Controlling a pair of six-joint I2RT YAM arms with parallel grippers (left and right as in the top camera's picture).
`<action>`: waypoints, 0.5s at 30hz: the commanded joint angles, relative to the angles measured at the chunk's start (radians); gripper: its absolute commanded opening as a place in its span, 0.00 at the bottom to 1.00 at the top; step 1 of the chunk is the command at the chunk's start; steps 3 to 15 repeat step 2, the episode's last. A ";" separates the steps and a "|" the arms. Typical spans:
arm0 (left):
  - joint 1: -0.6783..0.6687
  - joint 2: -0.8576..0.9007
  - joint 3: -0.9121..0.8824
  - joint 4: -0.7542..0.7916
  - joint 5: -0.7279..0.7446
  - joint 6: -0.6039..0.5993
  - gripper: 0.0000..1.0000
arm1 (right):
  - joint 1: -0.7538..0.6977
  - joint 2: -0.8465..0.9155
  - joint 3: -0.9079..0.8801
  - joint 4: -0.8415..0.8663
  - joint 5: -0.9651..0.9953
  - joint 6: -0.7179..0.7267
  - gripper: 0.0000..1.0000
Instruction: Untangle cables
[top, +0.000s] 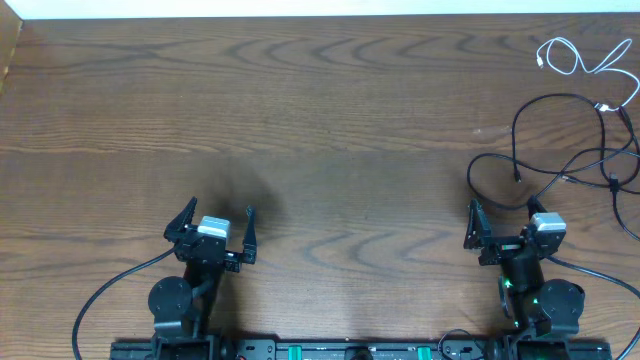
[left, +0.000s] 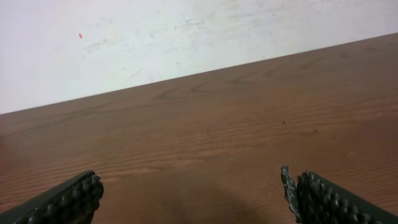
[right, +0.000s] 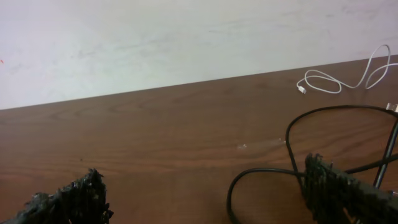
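We count at least three cables and two grippers. The black cables sprawl on the table's (top: 320, 120) right side, one loop curling beyond the right gripper's (top: 503, 212) wide-spread fingers. The white cable (top: 560, 41) lies beyond them, in the far corner. The left gripper (top: 220, 212), fingers equally splayed, sits raised and level, well apart from them all.
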 joint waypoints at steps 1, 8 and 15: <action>-0.004 -0.007 -0.026 -0.014 -0.003 -0.009 1.00 | 0.009 -0.006 -0.001 -0.005 0.008 0.013 0.99; -0.004 -0.007 -0.026 -0.014 -0.003 -0.009 1.00 | 0.009 -0.006 -0.001 -0.005 0.008 0.013 0.99; -0.004 -0.007 -0.026 -0.014 -0.003 -0.009 1.00 | 0.009 -0.006 -0.001 -0.005 0.008 0.013 0.99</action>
